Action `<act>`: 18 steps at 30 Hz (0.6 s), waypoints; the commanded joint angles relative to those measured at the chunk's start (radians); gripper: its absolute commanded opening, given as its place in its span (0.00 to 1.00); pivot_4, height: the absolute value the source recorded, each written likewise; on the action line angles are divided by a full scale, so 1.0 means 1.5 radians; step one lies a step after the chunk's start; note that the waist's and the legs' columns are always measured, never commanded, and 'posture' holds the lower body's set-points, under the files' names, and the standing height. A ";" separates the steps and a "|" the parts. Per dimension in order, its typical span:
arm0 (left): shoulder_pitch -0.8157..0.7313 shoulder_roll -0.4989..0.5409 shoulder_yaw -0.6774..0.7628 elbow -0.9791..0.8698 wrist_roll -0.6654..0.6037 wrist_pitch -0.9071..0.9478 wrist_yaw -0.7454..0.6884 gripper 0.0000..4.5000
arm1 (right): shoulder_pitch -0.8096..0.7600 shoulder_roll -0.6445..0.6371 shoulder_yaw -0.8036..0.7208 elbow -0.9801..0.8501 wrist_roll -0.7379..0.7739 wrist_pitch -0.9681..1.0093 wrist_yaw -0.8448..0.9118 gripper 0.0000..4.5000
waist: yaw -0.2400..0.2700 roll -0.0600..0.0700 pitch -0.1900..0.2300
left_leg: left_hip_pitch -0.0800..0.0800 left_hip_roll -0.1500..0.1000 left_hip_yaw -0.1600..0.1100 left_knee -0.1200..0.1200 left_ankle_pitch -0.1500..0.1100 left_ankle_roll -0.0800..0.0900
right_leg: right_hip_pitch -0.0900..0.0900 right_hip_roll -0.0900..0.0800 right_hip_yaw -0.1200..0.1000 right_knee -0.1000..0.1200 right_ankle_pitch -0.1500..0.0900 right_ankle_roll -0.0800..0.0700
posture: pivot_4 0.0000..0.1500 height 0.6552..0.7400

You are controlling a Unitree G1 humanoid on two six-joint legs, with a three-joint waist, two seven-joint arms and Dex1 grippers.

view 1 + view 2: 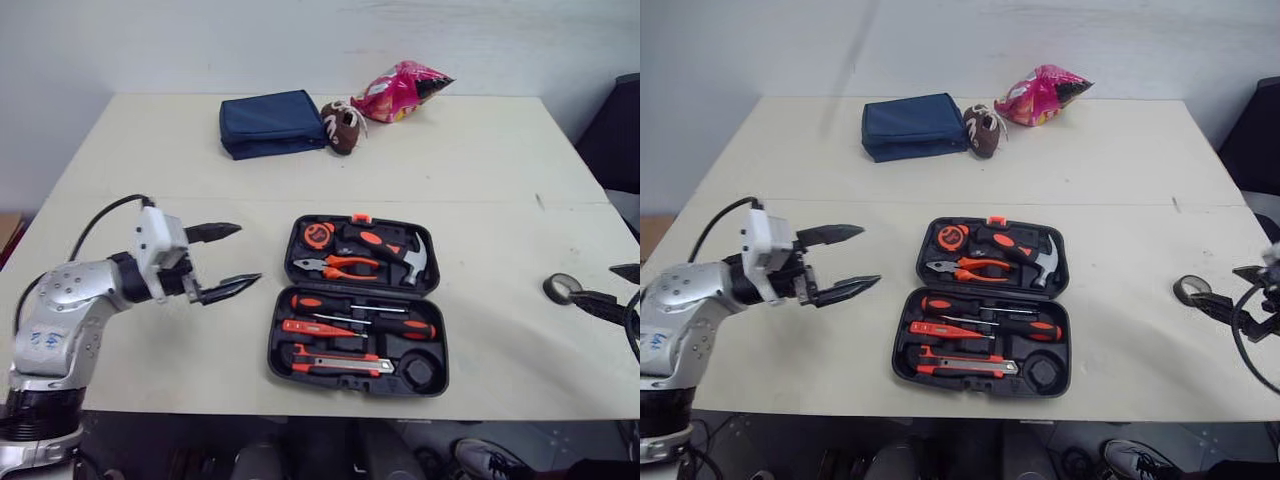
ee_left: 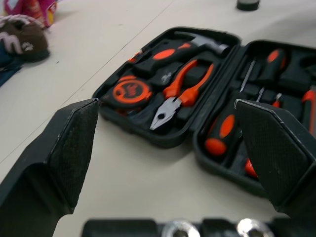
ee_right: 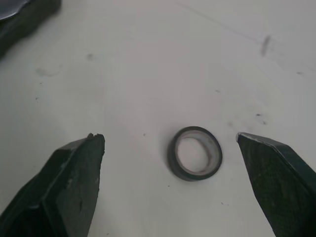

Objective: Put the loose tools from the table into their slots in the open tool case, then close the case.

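Observation:
The black tool case lies open in the middle of the table. Its far half holds an orange tape measure, pliers and a hammer. Its near half holds screwdrivers and a utility knife. A black tape roll lies loose on the table to the case's right. My right gripper is open just short of the roll, one finger on each side and neither touching it. My left gripper is open and empty above the table, left of the case.
At the far side of the table lie a navy pouch, a brown shoe and a pink snack bag. A dark chair stands past the table's right edge. The case sits close to the front edge.

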 commanded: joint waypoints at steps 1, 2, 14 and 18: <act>-0.031 -0.011 -0.037 -0.063 -0.046 0.034 -0.019 0.99 | -0.088 -0.018 0.105 0.111 -0.064 -0.037 0.076 1.00 | 0.005 -0.002 0.001 | 0.000 0.000 0.000 0.000 0.000 0.000 | 0.000 0.000 0.000 0.000 0.000 0.000 | 1.00 1.00; -0.041 -0.017 -0.048 -0.070 -0.058 0.044 -0.023 0.99 | -0.129 -0.012 0.139 0.143 -0.083 -0.049 0.088 1.00 | 0.006 -0.002 0.001 | -0.001 0.000 -0.001 0.000 0.000 0.000 | 0.000 0.001 0.000 -0.001 0.000 0.000 | 1.00 1.00; -0.055 -0.041 -0.098 -0.120 -0.083 0.092 -0.027 0.99 | -0.416 0.070 0.341 0.383 -0.259 -0.146 0.181 1.00 | -0.002 0.000 0.002 | -0.002 0.002 0.002 0.005 0.000 -0.002 | -0.002 0.004 0.003 0.002 0.000 0.000 | 1.00 1.00; -0.051 -0.041 -0.090 -0.123 -0.081 0.091 -0.015 0.99 | -0.447 0.092 0.364 0.395 -0.286 -0.134 0.196 1.00 | -0.003 0.000 0.002 | -0.002 0.002 0.002 0.006 0.000 -0.002 | -0.002 0.004 0.003 0.003 0.000 0.000 | 1.00 1.00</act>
